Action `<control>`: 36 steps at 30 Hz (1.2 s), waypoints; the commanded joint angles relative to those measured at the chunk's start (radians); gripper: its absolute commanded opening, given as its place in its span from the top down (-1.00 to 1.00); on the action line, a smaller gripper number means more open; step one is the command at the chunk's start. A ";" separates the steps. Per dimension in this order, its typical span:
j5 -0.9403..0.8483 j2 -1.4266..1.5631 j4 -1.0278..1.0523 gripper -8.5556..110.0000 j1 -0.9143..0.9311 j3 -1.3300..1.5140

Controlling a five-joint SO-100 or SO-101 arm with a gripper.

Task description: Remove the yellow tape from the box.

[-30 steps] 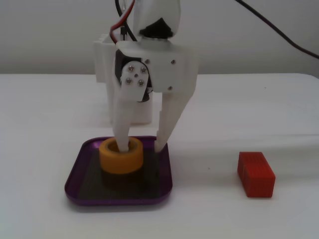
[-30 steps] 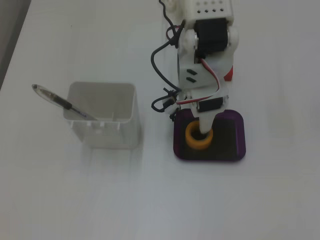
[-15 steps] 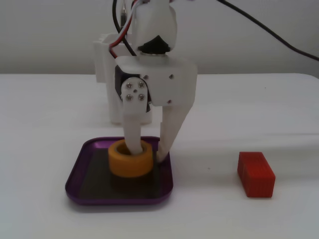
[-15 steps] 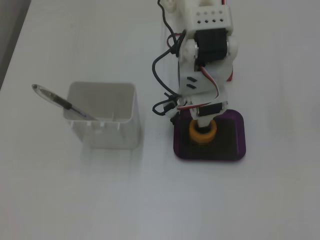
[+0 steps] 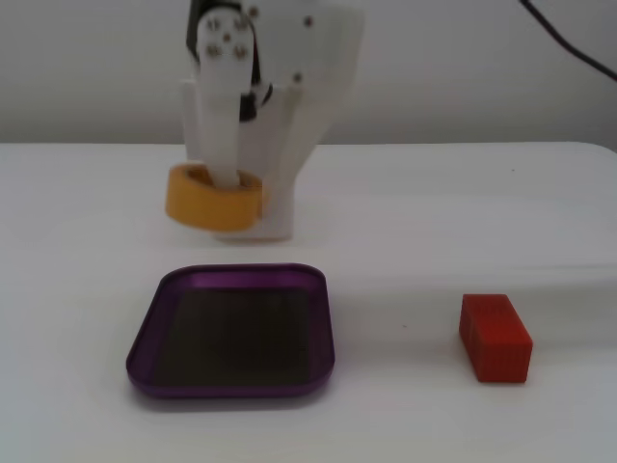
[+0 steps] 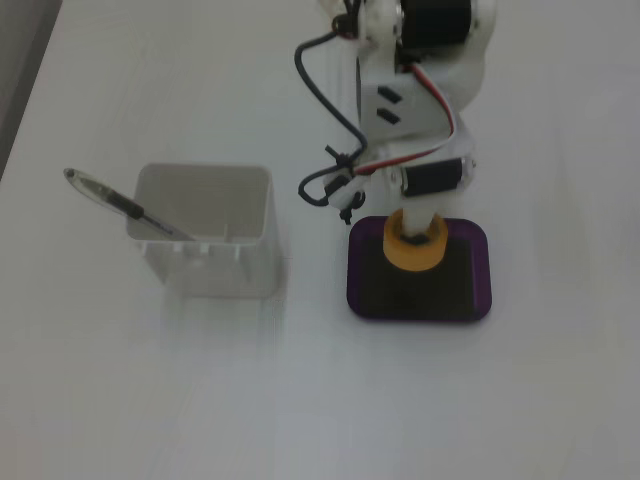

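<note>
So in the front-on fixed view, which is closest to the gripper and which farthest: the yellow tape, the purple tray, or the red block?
1. The yellow tape: held in the gripper, lifted clear of the tray.
2. The purple tray: on the table directly below.
3. The red block: farthest, off to the right on the table.

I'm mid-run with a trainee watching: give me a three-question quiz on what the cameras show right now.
1. True or false: the yellow tape is resting inside the box.
2. How does the pincer grip the tape? A) both fingers around the outside B) one finger through the hollow core, one outside C) from underneath
3. Fill in: in a fixed view, the small block on the table right of the box is ____.

Key
1. False: it hangs above the table, clear of the box, and the box is empty.
2. B
3. red; that is the red block.
</note>
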 commanded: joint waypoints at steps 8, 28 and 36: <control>0.103 0.299 0.081 0.87 0.063 0.054; 0.084 0.910 -0.377 0.87 0.216 1.384; 0.084 0.977 -0.534 0.87 0.202 1.664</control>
